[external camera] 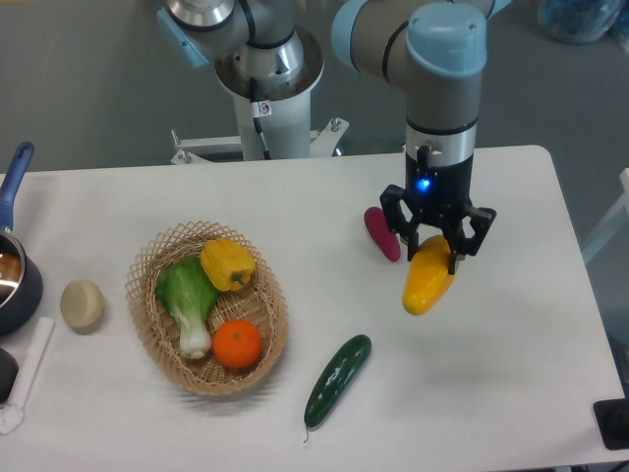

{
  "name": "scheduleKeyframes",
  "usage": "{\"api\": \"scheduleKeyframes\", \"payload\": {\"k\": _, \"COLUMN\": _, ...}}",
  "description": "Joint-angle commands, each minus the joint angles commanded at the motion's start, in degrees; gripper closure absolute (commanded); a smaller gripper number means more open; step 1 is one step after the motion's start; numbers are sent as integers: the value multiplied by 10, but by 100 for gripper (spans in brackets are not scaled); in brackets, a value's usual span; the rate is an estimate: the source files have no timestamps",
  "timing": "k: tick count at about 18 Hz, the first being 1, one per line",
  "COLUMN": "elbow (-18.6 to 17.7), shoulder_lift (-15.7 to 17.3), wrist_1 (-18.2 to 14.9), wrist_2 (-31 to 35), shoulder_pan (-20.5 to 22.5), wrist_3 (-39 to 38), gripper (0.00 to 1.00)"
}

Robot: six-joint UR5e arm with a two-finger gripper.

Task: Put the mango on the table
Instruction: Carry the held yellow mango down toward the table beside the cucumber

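The mango [428,280] is smooth, yellow and elongated, orange-tinged at its upper end. It hangs tilted in my gripper [436,248], which is shut on its upper end. The mango's lower tip is held well above the white table [511,393]. It is at the right of the table's middle, just right of the purple vegetable [381,233].
A wicker basket [147,324] at the left holds a yellow bell pepper [227,265], a green leafy vegetable [190,300] and an orange [237,343]. A cucumber [337,380] lies near the front. A beige round object [82,304] and a blue-handled pot [12,265] are at the far left.
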Motion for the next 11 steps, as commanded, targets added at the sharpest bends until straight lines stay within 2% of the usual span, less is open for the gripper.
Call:
{"api": "scheduleKeyframes", "payload": {"k": 6, "elbow": 8, "shoulder_lift": -26, "wrist_1": 3, "wrist_2": 2, "shoulder_pan": -12, "wrist_3": -34, "gripper": 74}}
{"api": "scheduleKeyframes", "payload": {"k": 11, "elbow": 20, "shoulder_lift": -70, "wrist_1": 18, "wrist_2": 3, "shoulder_pan": -20, "wrist_3": -41, "gripper": 74}}
